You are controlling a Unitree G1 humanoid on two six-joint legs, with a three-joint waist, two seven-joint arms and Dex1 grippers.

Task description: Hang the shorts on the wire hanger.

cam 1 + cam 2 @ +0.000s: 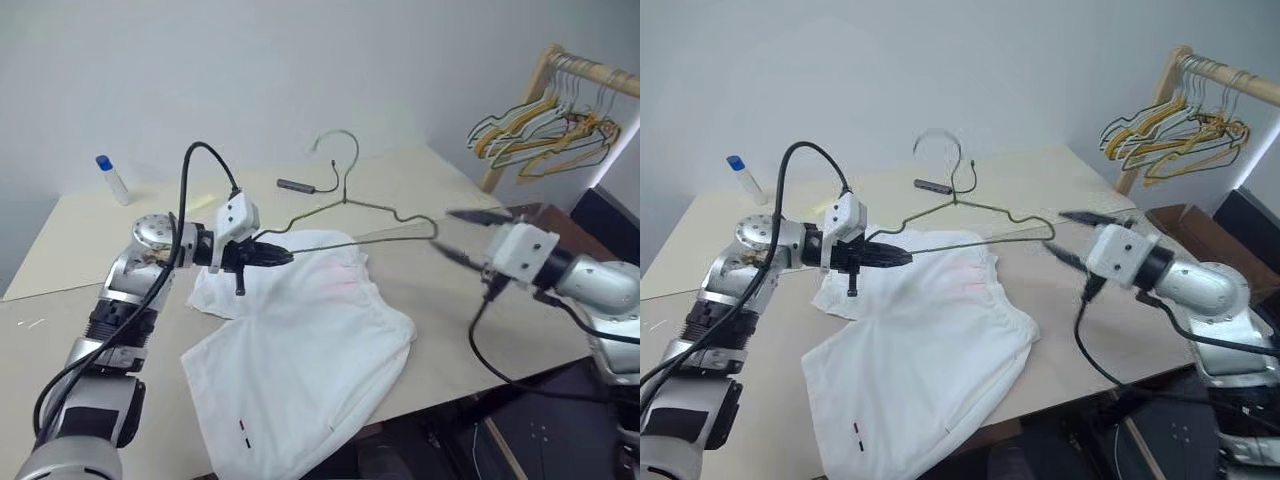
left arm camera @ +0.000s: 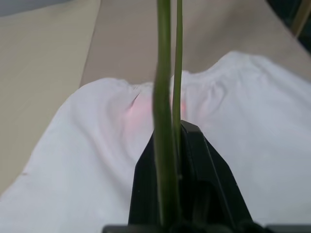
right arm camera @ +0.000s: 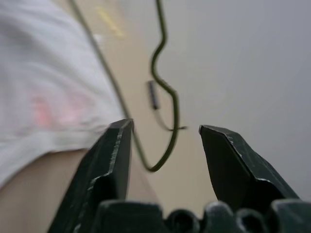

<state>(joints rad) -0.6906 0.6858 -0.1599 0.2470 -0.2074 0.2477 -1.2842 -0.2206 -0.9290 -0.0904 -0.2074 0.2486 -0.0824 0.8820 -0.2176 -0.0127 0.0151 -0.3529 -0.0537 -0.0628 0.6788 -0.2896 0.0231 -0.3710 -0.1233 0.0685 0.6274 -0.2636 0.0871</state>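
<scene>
White cloth shorts (image 1: pixel 300 370) spread flat on the pale bench (image 1: pixel 80 240), gathered waistband toward the right side, faint pink blotch near the waistband, tiny red and black marks near the front hem, which hangs over the bench's near edge. Held in the air just above the waistband: thin olive-grey wire hanger (image 1: pixel 395 212), roughly level, curved hook rising toward the wall. Gripped at its left end by the left gripper (image 1: pixel 283 255), black fingers (image 2: pixel 204 194) pressed together on the wire, two strands seen running up between them in the left wrist view. At the hanger's right end, right gripper (image 1: pixel 458 235), fingers (image 3: pixel 109 160) spread apart, the wire's rounded corner just ahead of them and not touched as far as can be seen. Farther back on the bench, beyond the hanger: small dark grey adapter (image 1: pixel 295 186) with a thin black cable. Near the bench's far left corner: small white bottle (image 1: pixel 113 181) with a blue cap. Off to the right, past the bench: wooden rail (image 1: pixel 590 70) carrying bunched yellow and green hangers (image 1: pixel 545 130).
</scene>
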